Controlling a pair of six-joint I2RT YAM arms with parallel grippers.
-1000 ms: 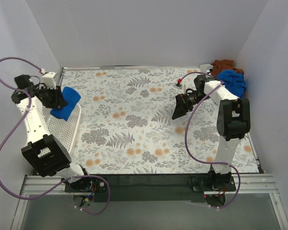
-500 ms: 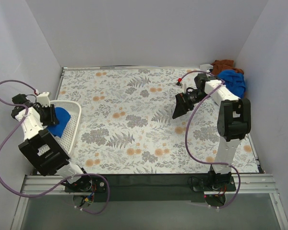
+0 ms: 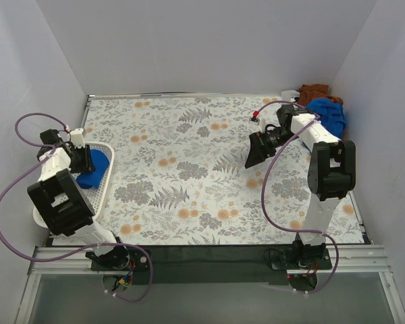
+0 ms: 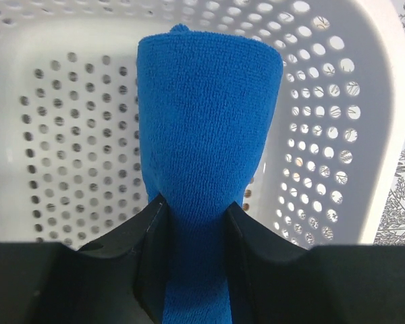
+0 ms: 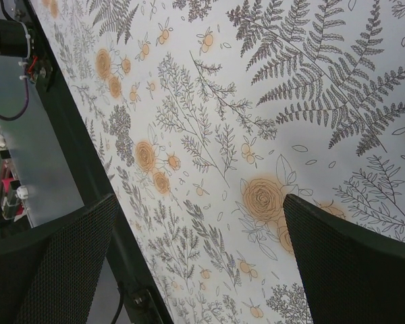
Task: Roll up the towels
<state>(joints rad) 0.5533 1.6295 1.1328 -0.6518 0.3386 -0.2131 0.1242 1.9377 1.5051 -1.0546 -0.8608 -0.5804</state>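
My left gripper (image 3: pixel 83 162) is shut on a rolled royal-blue towel (image 3: pixel 96 166) and holds it inside the white perforated basket (image 3: pixel 105 181) at the table's left edge. In the left wrist view the roll (image 4: pixel 206 128) stands out from between my black jaws, where my left gripper (image 4: pixel 196 206) pinches its near end, with the basket wall (image 4: pixel 324 135) behind and around it. More blue towels (image 3: pixel 328 113) lie bunched at the back right corner. My right gripper (image 3: pixel 256 152) hangs open above the floral tabletop (image 5: pixel 209 101), and in its own wrist view the right gripper (image 5: pixel 199 199) has nothing between its fingers.
A brown cloth (image 3: pixel 314 90) lies behind the blue pile at the back right. White walls close in the table on the left, back and right. The black front rail (image 5: pixel 88 169) runs along the table's near edge.
My left arm has swung down and lowered the rolled towel from above the basket's far end into the basket. The right arm has barely shifted.
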